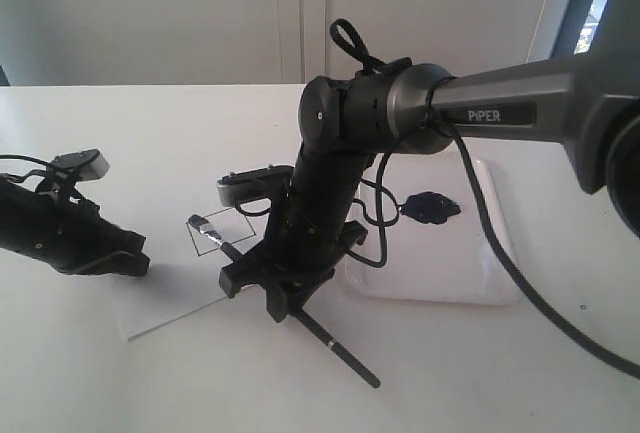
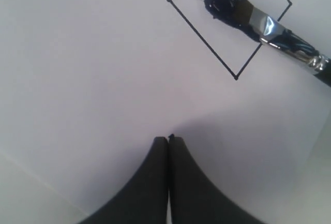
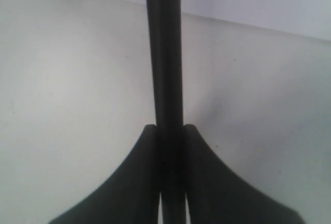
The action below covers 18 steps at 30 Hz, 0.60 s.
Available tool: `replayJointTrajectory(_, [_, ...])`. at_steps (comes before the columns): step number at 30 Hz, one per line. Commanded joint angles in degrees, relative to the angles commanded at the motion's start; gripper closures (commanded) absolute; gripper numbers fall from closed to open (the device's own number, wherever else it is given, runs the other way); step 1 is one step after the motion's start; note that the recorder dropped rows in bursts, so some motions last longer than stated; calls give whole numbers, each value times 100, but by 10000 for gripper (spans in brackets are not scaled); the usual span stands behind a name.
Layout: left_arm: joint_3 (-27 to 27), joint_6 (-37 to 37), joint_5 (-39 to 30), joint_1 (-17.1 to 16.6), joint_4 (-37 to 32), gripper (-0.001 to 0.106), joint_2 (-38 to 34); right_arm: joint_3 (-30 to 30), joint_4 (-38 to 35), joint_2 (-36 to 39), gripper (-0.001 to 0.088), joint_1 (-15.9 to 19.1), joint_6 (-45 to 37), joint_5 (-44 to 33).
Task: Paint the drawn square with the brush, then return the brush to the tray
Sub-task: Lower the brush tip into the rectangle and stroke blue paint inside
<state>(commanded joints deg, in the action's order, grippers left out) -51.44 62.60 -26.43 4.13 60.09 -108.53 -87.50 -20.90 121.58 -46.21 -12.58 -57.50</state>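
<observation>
The right gripper [image 3: 169,131] is clamped narrow on the handle of the brush [image 3: 163,53]; in the exterior view the brush's long axis is laid from ten o'clock, bristles, to four o'clock, handle end; the loaded bristles are set inside the drawn square [image 2: 217,40], mostly blank; the tray [image 1: 480,278] is found just beside that gripper at three o'clock; the left gripper [image 2: 169,140], fingers pressed together and empty, is held over the paper [image 2: 77,79] at nine o'clock, farther off.
</observation>
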Motion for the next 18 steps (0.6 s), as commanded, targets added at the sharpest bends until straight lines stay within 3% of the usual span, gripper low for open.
replayJointTrajectory(18, [0,0,-167,0,30,1053,0,-201,-14,186,868,0,237,-130])
